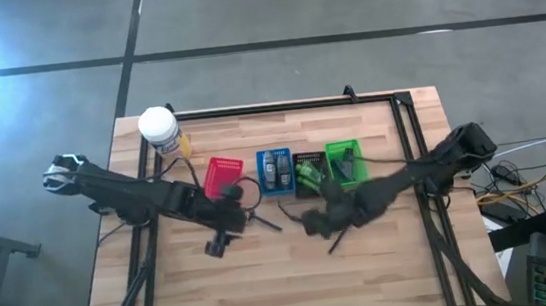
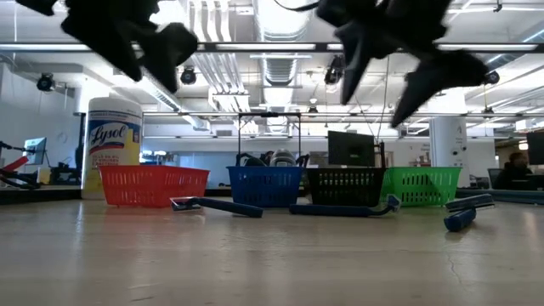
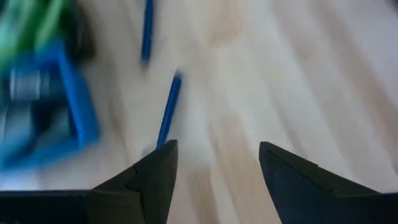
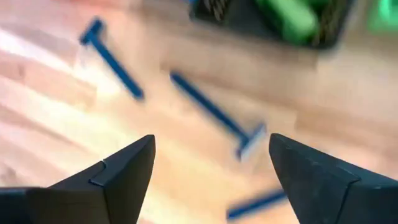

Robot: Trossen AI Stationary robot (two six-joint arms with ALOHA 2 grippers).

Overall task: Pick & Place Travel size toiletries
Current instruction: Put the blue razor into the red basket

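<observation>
Several thin blue razors lie flat on the wooden table: two ahead of my left gripper, and three below my right gripper. Both grippers hang open above the table in front of the basket row, left and right, with nothing between their fingers. Grey bottles sit in the blue basket. Green bottles lie in the black basket.
A red basket stands at the left end of the row. A white-lidded yellow jar stands at the far left corner. A black frame runs along the table's far edge and sides. Bare wood lies toward the near edge.
</observation>
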